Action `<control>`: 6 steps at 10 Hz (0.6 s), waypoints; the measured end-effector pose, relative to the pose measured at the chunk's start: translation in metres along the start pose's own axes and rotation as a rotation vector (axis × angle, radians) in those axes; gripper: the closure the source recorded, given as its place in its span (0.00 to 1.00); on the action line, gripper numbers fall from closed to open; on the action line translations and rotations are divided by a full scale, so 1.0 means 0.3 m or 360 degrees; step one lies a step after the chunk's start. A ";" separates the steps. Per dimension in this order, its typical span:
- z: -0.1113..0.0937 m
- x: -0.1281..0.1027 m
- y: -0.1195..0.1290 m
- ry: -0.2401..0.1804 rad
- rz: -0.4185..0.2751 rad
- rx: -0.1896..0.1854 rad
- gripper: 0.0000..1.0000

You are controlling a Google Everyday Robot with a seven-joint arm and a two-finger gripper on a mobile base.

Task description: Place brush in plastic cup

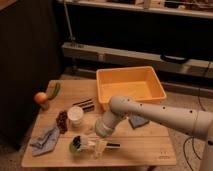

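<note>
The plastic cup [75, 148], small and translucent green, stands near the table's front edge, left of centre. The brush [86, 144] lies roughly level, its dark bristle head at the cup's mouth and its white handle running right to a dark tip. My gripper [98, 147] comes down from the white arm [150, 114] and sits right of the cup, open by the brush's handle. Whether the head is inside the cup or just over its rim I cannot tell.
A taller white cup [76, 114] stands behind the green one, beside a dark striped bar [86, 104] and a brown object [62, 121]. A blue cloth [44, 139] lies front left, fruit [40, 97] back left. An orange bin [131, 86] fills the back right.
</note>
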 end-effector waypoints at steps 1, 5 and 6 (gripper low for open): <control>0.000 0.004 -0.001 -0.0013 0.0007 -0.0003 0.21; -0.069 0.050 -0.007 -0.0163 0.0077 0.0105 0.21; -0.085 0.056 -0.009 -0.0186 0.0076 0.0134 0.21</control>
